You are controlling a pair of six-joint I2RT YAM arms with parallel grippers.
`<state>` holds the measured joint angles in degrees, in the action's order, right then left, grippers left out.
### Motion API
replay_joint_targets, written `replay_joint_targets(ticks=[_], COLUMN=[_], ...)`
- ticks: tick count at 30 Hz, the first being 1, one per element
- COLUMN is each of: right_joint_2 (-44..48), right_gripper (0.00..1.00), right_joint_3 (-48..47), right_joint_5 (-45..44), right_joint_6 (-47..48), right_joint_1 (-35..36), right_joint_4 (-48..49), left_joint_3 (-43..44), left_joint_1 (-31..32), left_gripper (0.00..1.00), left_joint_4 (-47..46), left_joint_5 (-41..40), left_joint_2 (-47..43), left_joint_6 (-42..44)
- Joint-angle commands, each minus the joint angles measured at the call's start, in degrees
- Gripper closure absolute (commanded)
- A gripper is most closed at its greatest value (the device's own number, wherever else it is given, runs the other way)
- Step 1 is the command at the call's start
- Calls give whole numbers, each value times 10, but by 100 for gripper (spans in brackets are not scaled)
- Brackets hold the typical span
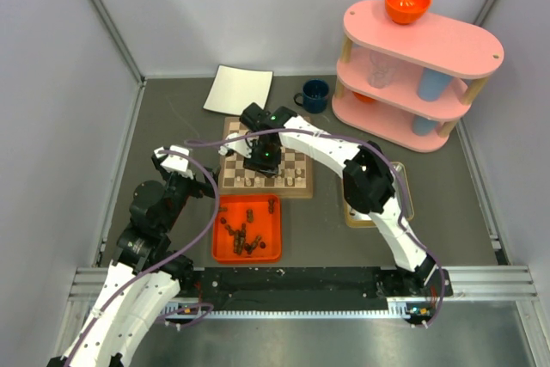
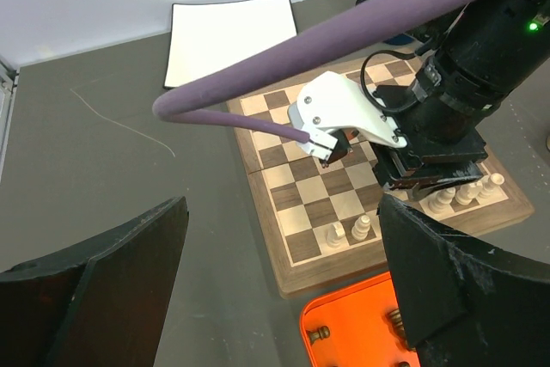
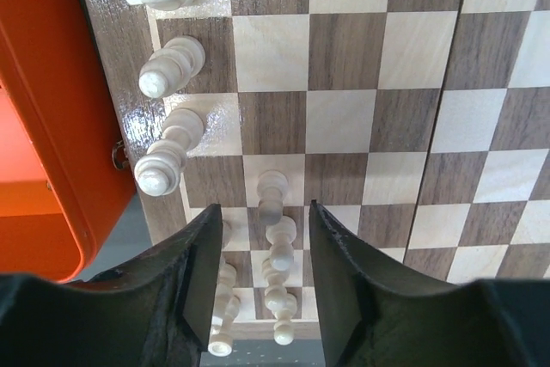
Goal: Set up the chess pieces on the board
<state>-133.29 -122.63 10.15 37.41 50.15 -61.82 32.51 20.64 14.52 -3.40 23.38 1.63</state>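
The board is seen at the centre of the top view. Pale pieces are stood upright along its lower edge, and in the right wrist view their long axes run down the frame. The right gripper is held with fingers parted, pale pawns standing between them. The left gripper, left of the board, is spread wide and empty. Dark pieces are seen in the orange tray below.

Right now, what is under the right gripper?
The board, with pale pieces standing between the right gripper's parted fingers. The fingers cover the squares beside them, so whether more pieces stand there cannot be seen.
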Motion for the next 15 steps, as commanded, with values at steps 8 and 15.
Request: replay_joint_targets(ticks=[8, 15], right_joint_2=[66, 101], right_gripper=[41, 36], right_joint_3=[-54, -54], right_joint_5=[-19, -22], right_joint_6=[-13, -19], right_joint_1=[6, -7], right_joint_4=[1, 2], left_joint_3=[-2, -3], left_joint_1=[-6, -8], left_gripper=[3, 4], left_joint_4=[-34, -36], left_joint_5=[8, 9], left_joint_2=[-3, -11], left_joint_6=[0, 0])
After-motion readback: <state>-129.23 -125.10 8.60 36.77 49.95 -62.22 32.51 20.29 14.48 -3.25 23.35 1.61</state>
